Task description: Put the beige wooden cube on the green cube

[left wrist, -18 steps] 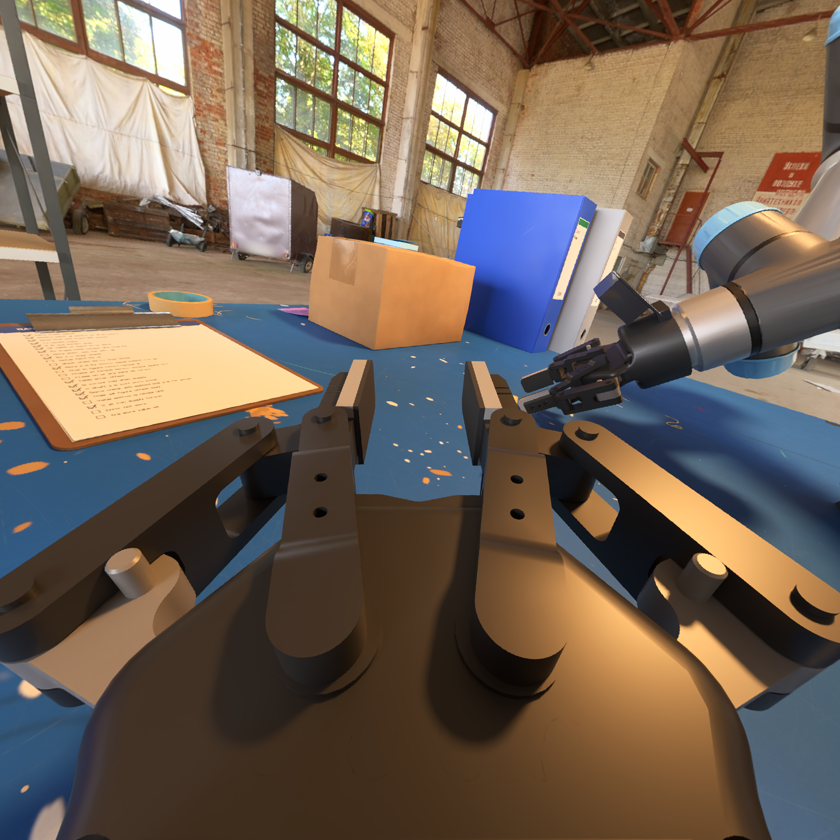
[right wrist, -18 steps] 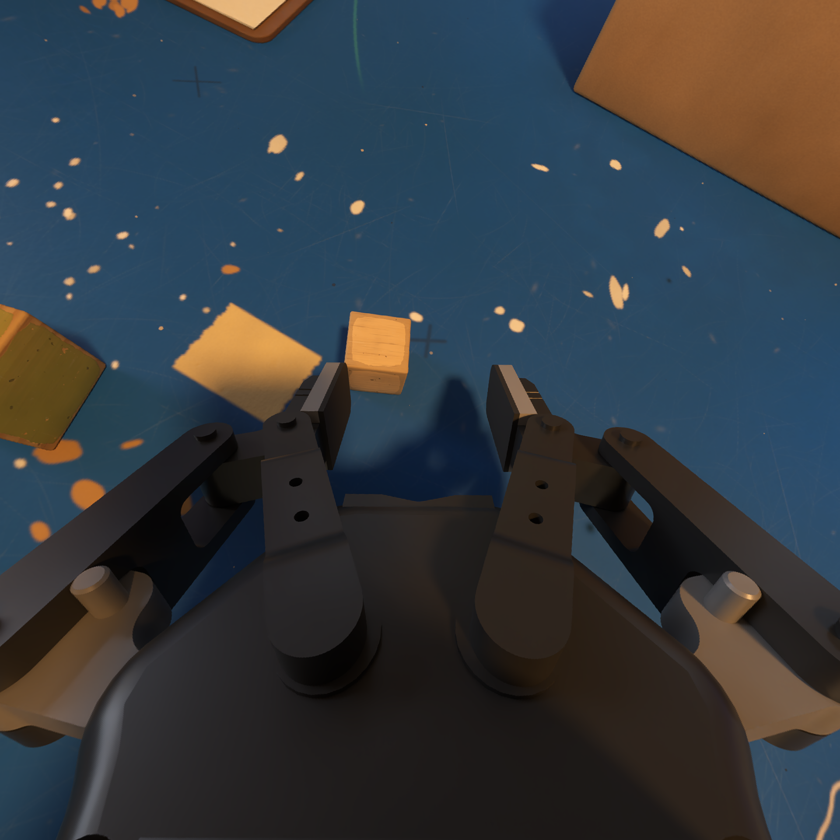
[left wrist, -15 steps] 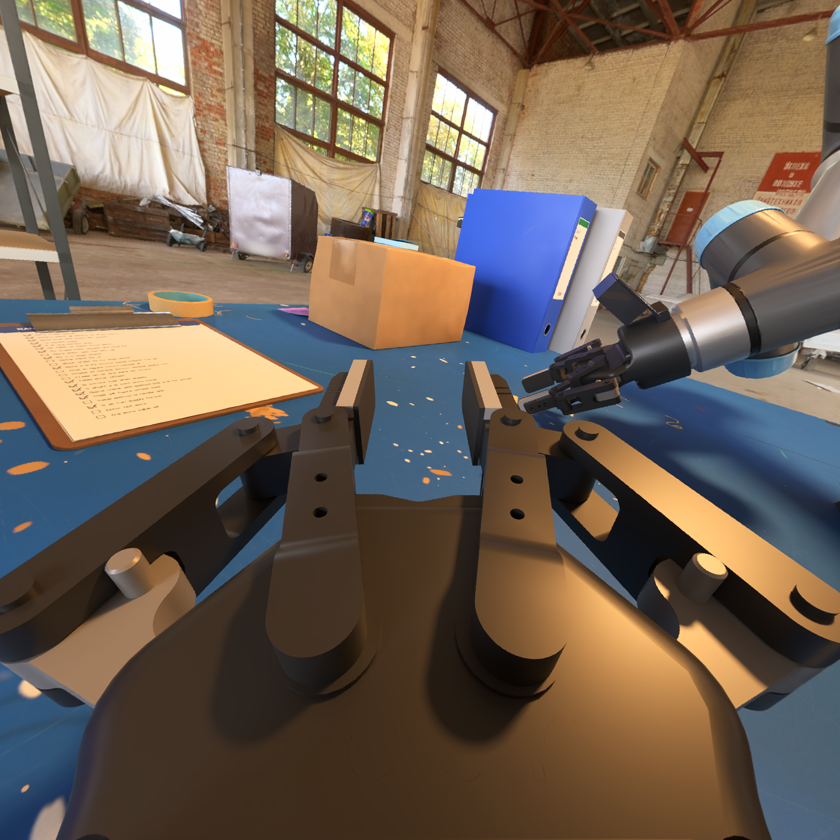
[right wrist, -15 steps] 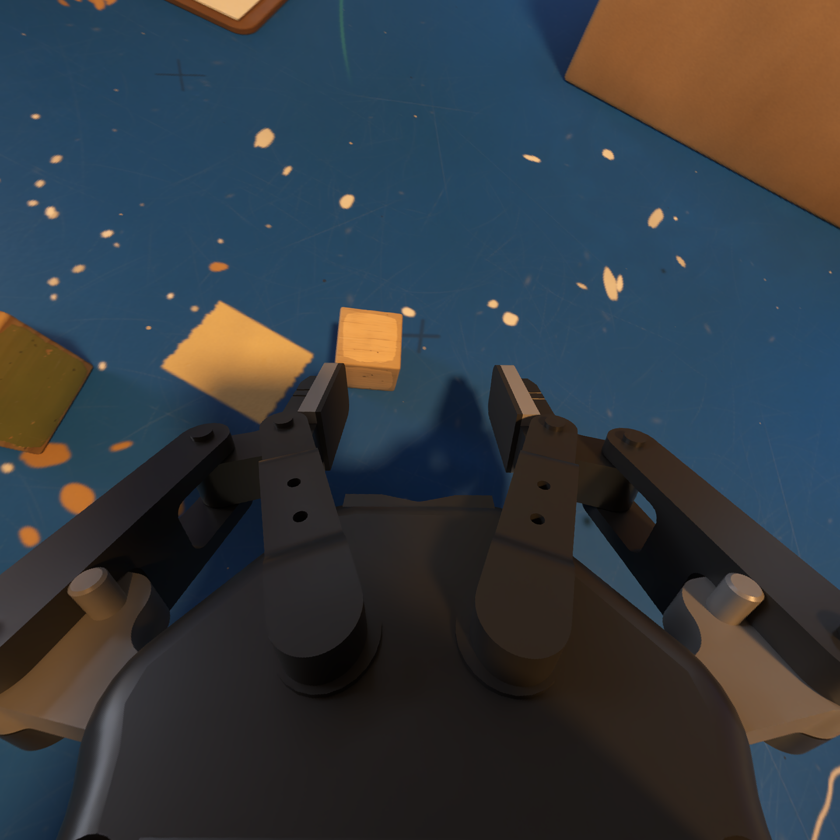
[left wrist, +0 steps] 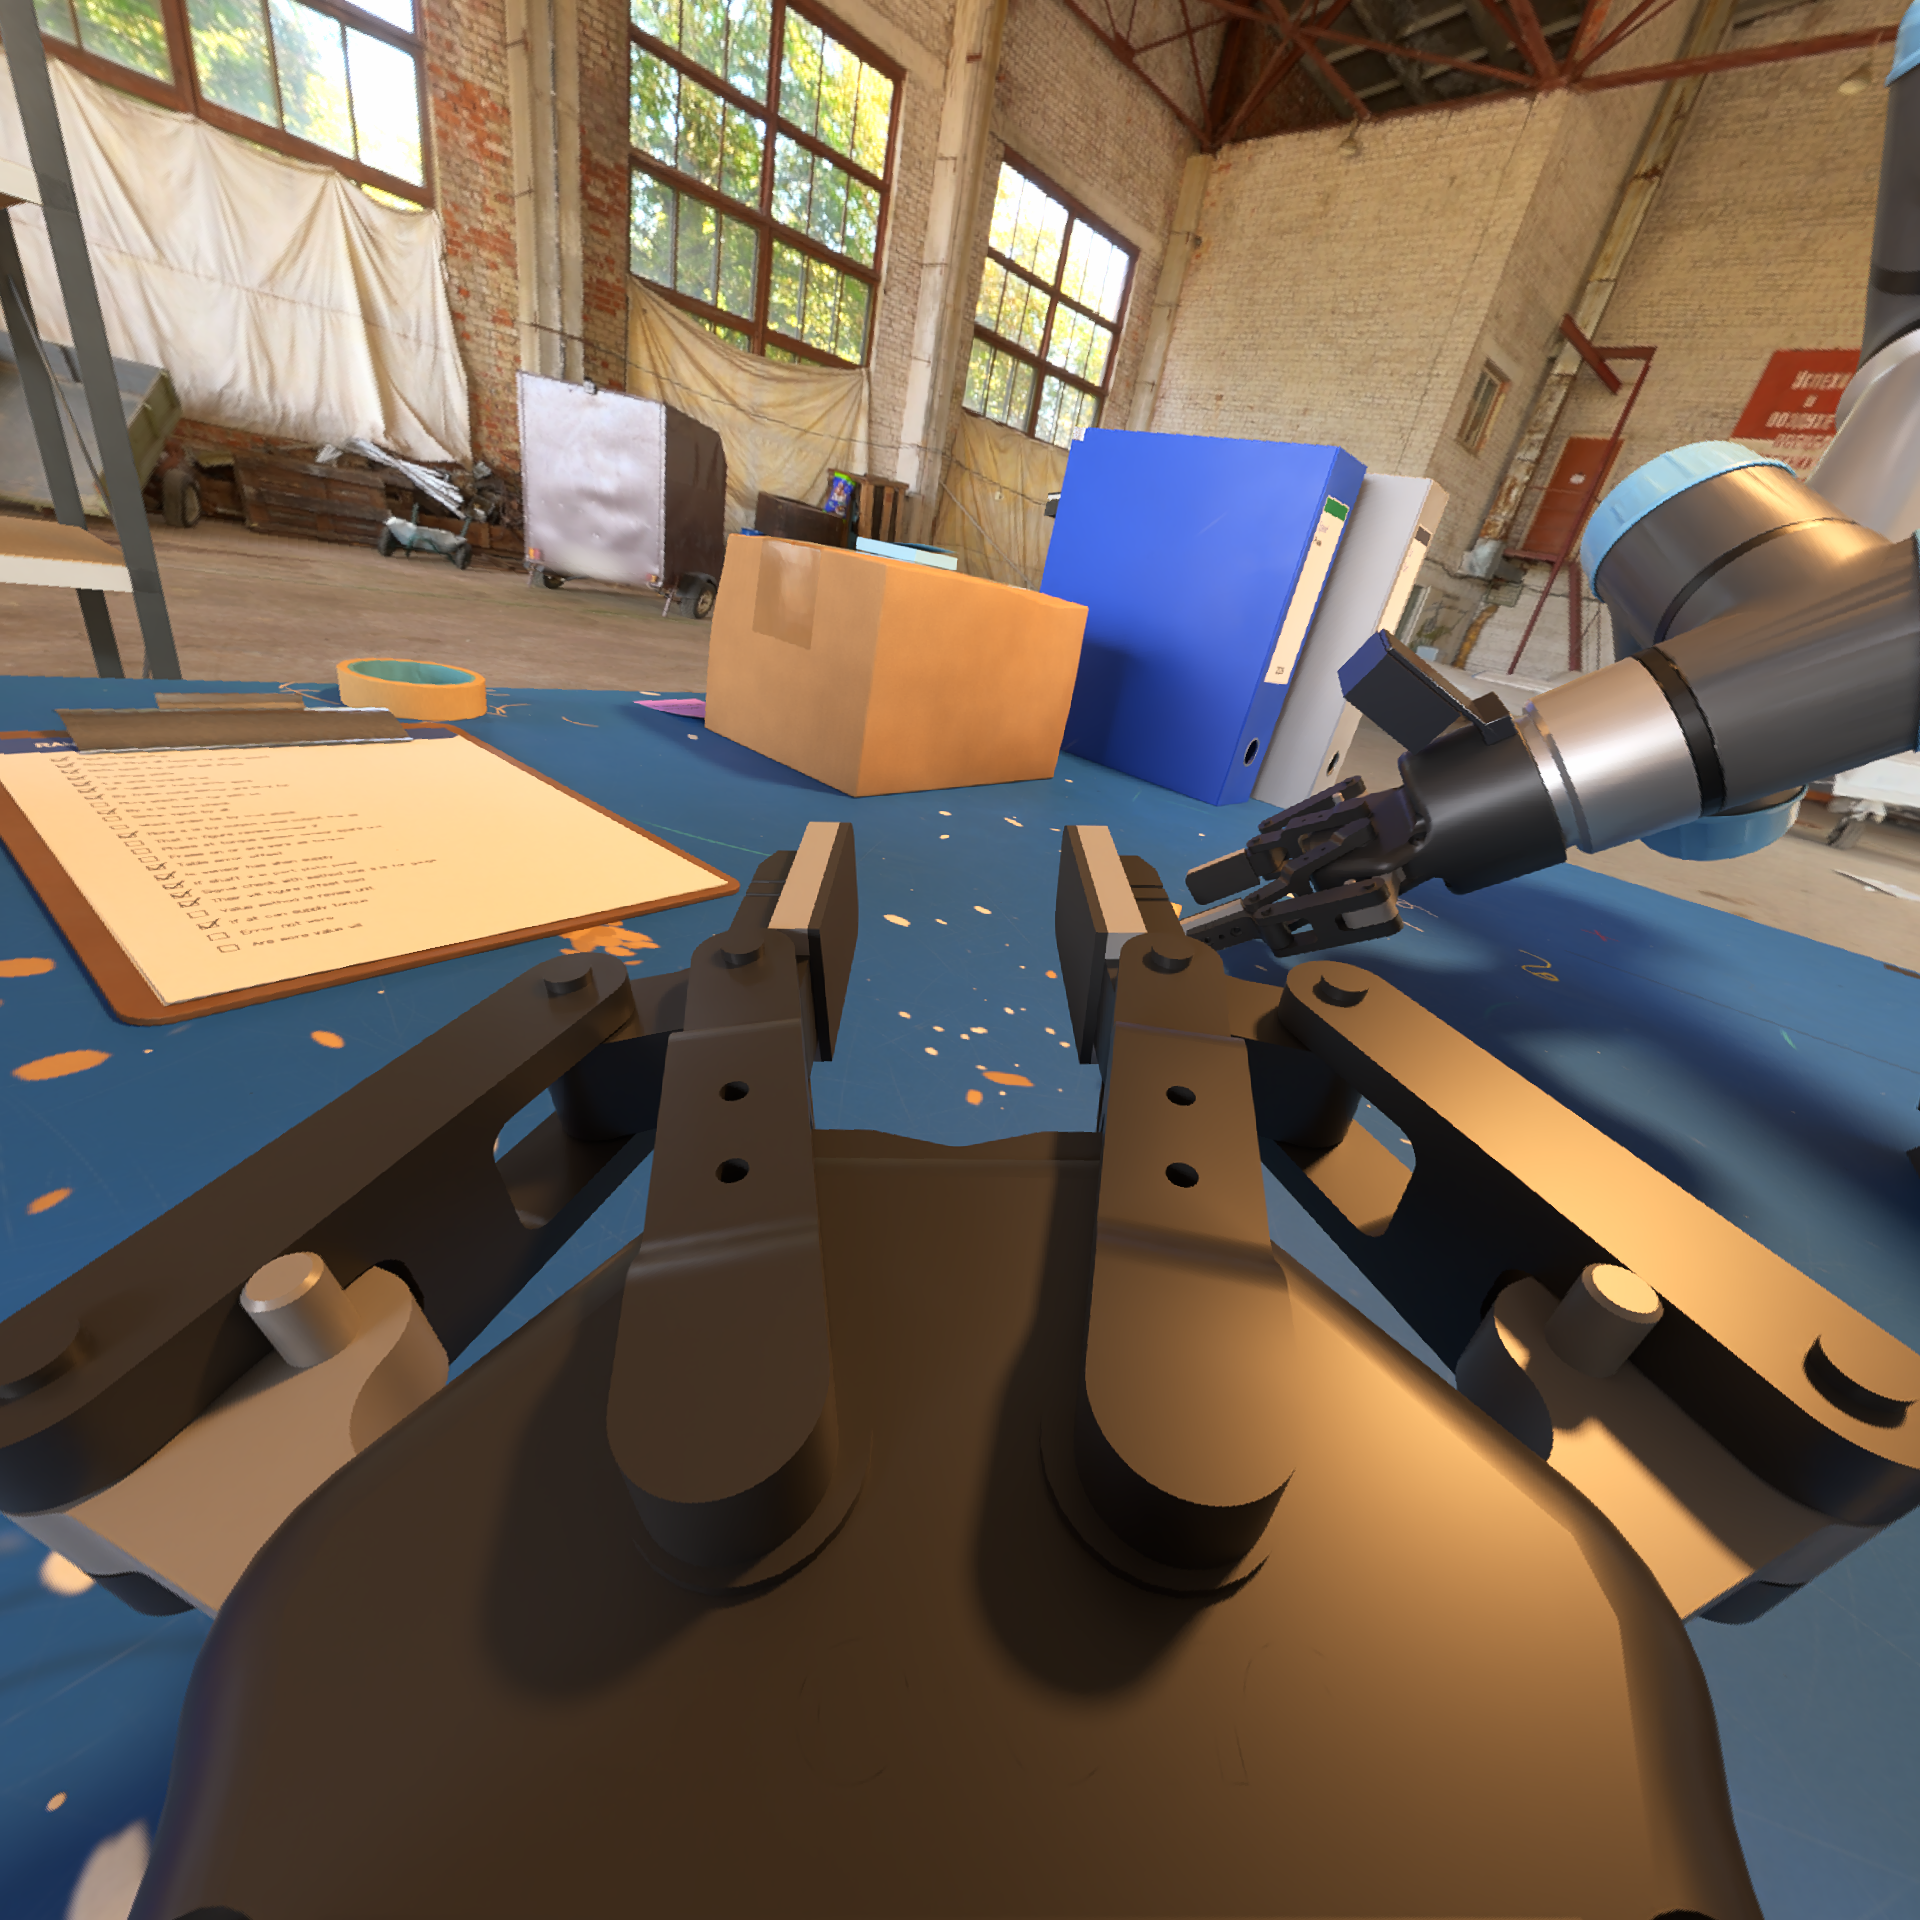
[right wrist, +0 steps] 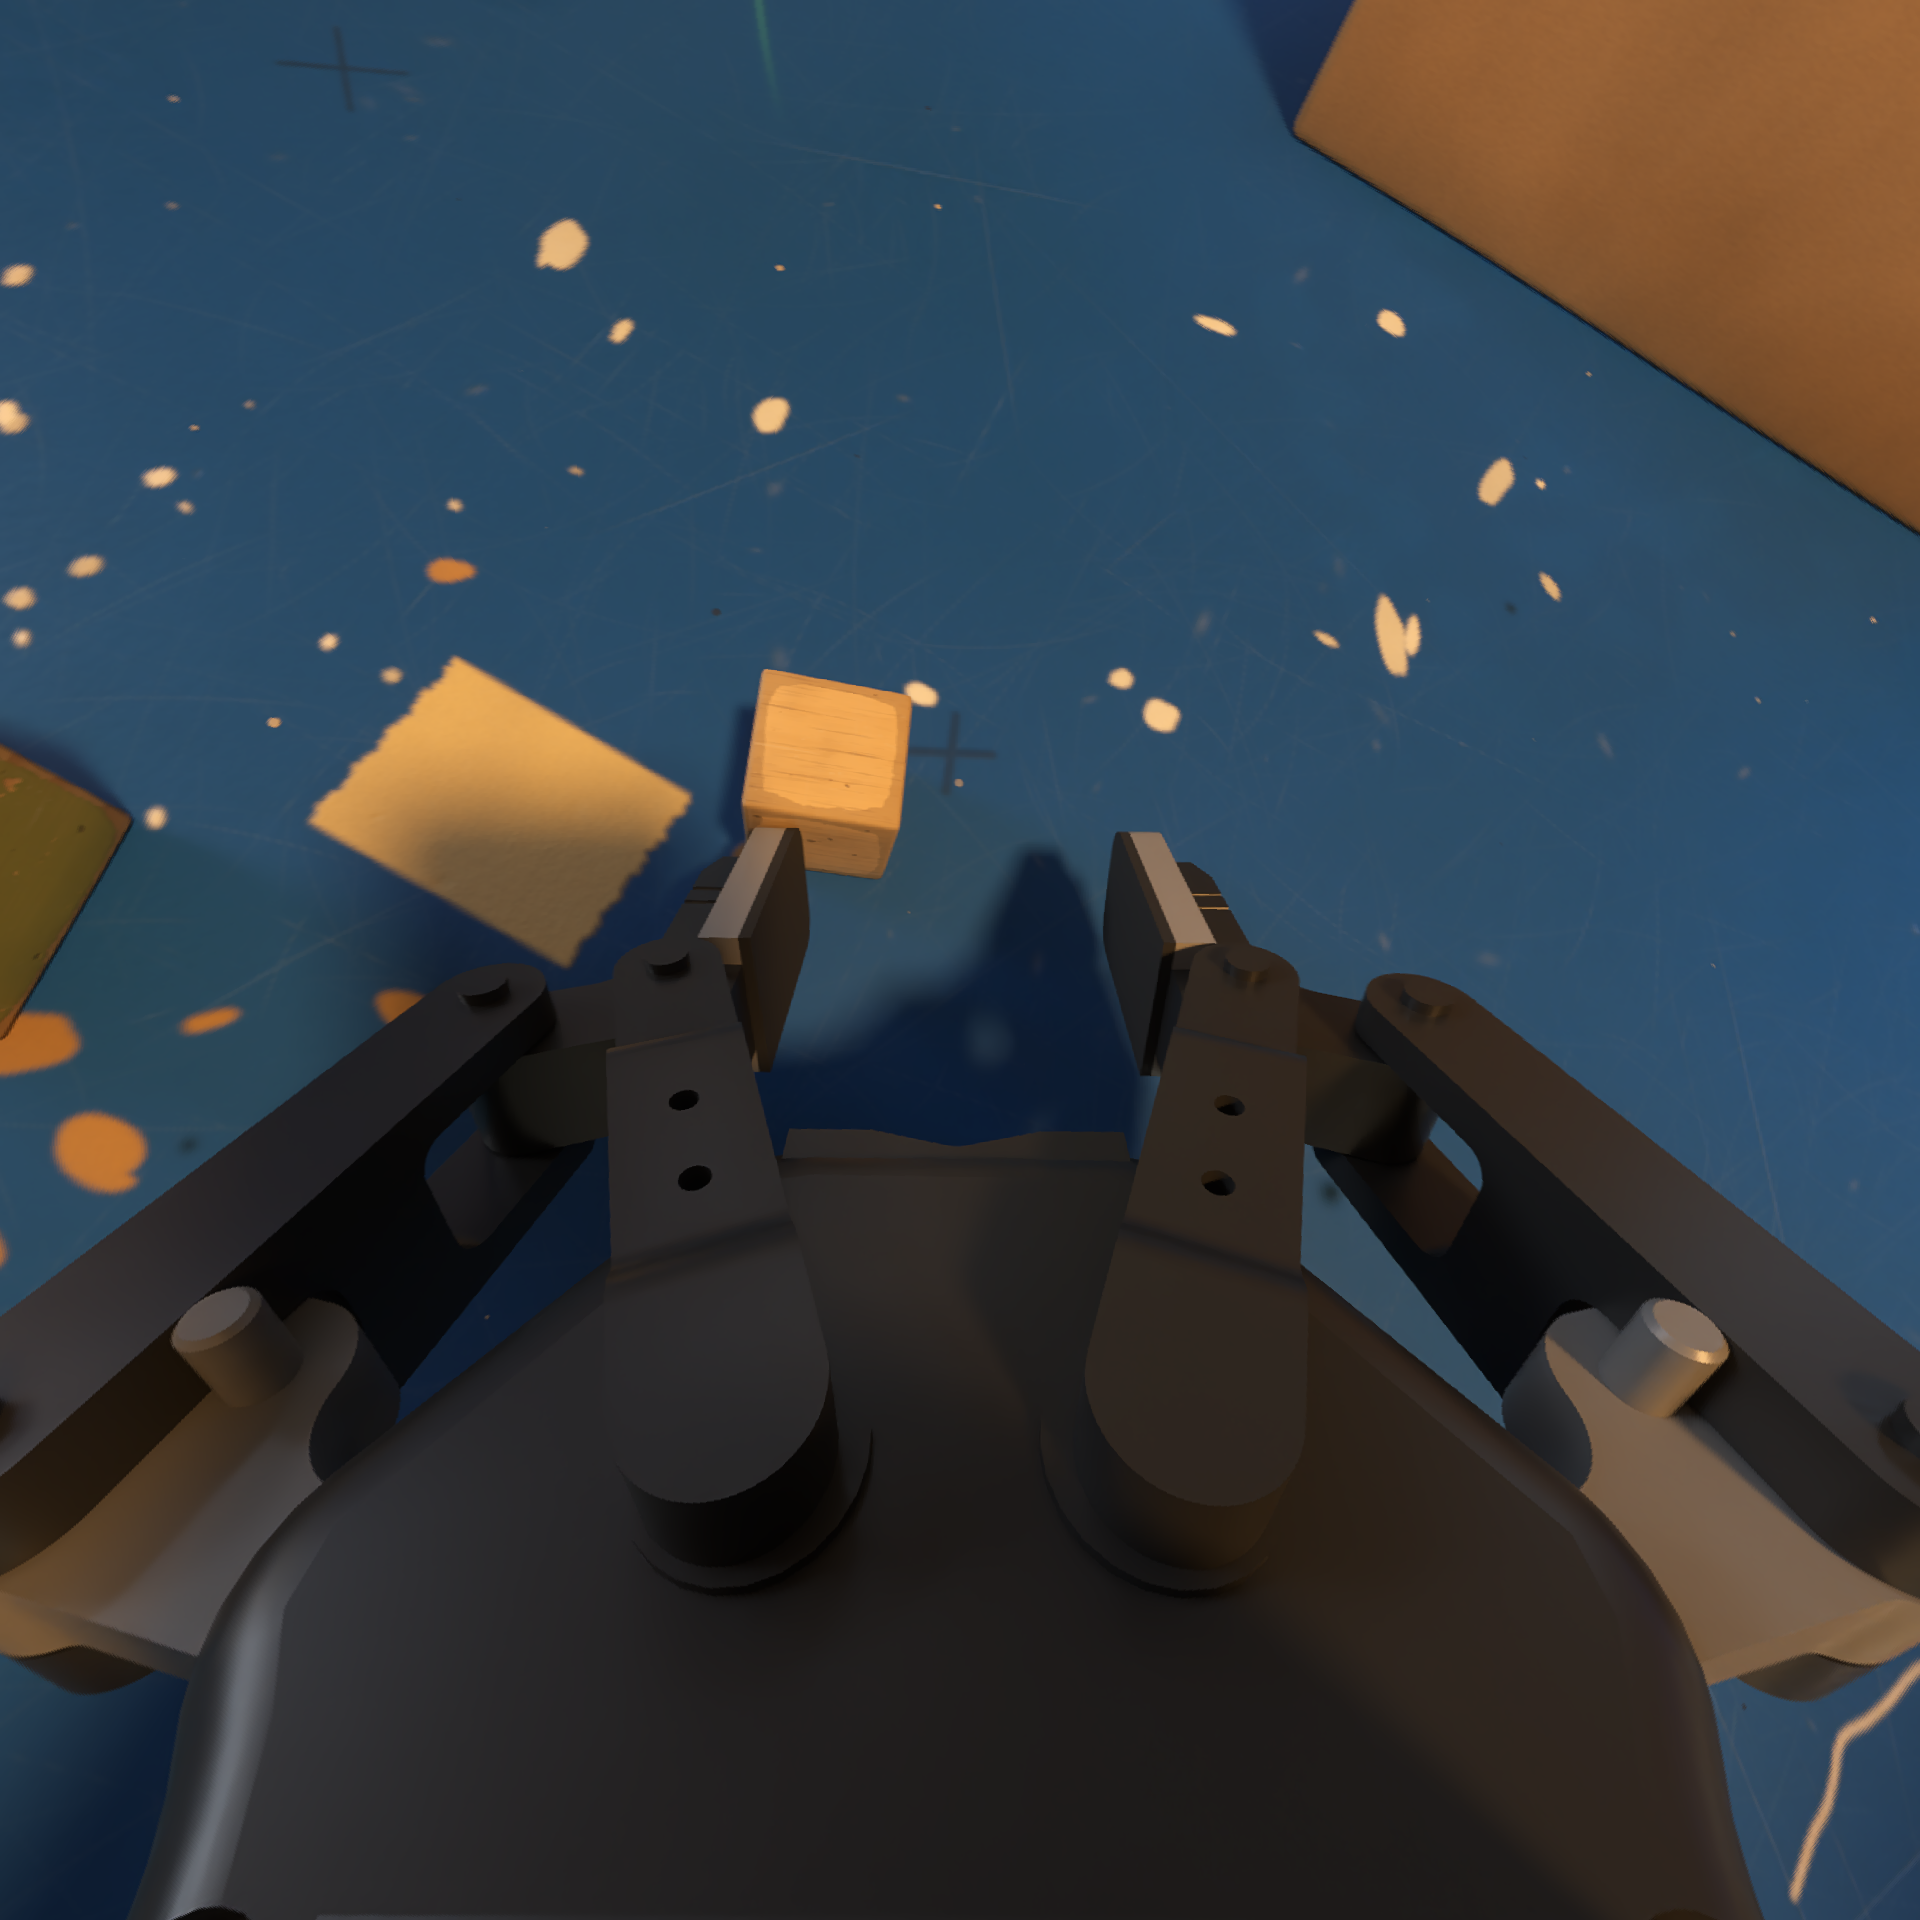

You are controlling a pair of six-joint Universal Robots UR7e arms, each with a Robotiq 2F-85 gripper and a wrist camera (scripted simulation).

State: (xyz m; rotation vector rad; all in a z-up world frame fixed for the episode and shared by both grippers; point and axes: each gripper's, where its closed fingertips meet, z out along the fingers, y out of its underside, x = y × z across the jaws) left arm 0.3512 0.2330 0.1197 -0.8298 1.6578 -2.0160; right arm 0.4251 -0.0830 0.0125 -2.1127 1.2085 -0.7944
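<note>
The left gripper (left wrist: 956, 935) is dark metal with flat rectangular pads, two small holes in each finger, and silver pivot pins on its outer links. The right gripper (right wrist: 956, 940) matches it. The right arm (left wrist: 1704, 717) is grey with a silver band and light-blue joint caps.

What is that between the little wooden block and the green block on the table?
In the right wrist view, a flat tan paper scrap with ragged edges lies on the blue table between the beige wooden cube and green cube.
</note>
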